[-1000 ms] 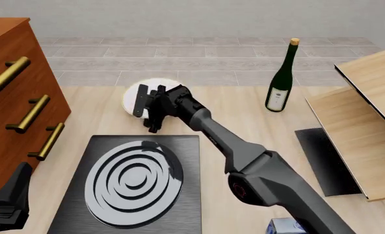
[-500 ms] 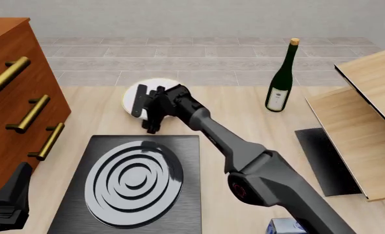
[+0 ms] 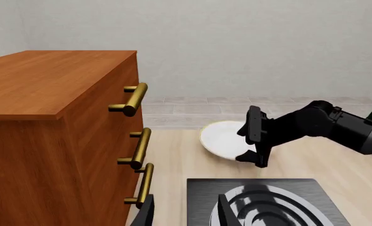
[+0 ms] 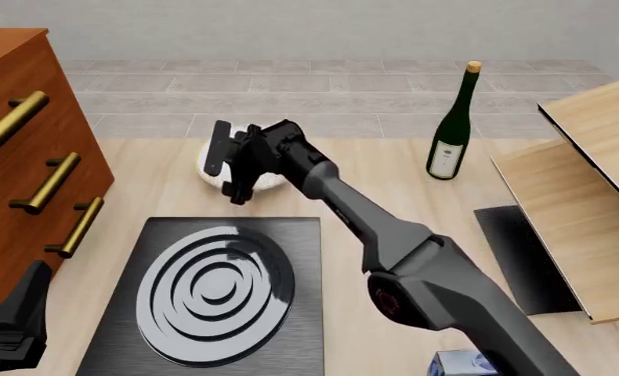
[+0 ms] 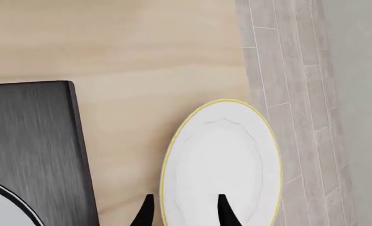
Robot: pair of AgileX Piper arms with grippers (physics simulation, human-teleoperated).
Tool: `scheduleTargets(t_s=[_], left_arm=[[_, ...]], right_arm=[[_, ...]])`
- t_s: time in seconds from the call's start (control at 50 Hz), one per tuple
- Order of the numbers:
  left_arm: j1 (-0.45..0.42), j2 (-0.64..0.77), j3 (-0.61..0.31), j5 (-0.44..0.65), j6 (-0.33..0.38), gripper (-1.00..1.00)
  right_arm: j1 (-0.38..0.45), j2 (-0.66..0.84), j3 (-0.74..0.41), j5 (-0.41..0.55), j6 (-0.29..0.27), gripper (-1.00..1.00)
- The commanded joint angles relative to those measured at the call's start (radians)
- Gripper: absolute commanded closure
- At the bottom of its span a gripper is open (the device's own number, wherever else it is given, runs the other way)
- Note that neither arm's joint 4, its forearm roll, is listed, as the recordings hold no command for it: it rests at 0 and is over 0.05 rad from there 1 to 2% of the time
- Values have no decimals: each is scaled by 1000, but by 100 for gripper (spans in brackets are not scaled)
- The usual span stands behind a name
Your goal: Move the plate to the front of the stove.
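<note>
The white plate [image 4: 271,182] with a yellow rim lies on the table just beyond the far edge of the stove [image 4: 288,235], mostly covered by my right arm. My right gripper [image 4: 229,168] hovers over the plate, open; in its wrist view the plate [image 5: 221,165] sits below, with one fingertip [image 5: 147,213] outside the rim and the other over the dish. The stove [image 5: 35,141] shows beside it. My left gripper [image 3: 184,214] is open and holds nothing, low near the stove's left front corner [image 4: 17,321]. From there I see the plate [image 3: 223,139] and the right gripper [image 3: 258,141].
A wooden dresser [image 4: 27,157] with brass handles stands at the left. A green wine bottle [image 4: 454,133] stands at the back right. Tilted wooden boards [image 4: 591,196] and a dark mat [image 4: 519,258] fill the right side. A small carton [image 4: 461,364] sits at the front edge.
My right gripper has shifted away from the stove and now covers more of the plate. The plate and the left arm have not visibly moved.
</note>
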Motion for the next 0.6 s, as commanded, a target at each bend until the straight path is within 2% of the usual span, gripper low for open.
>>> scheduleTargets(t_s=[0.02, 0.6], left_arm=[[0, 0, 0, 0, 0, -100], [0, 0, 0, 0, 0, -100]], right_arm=[[-3, -35, -1, 18, -13, -100], [-51, -116, 2, 21, -45, -100]])
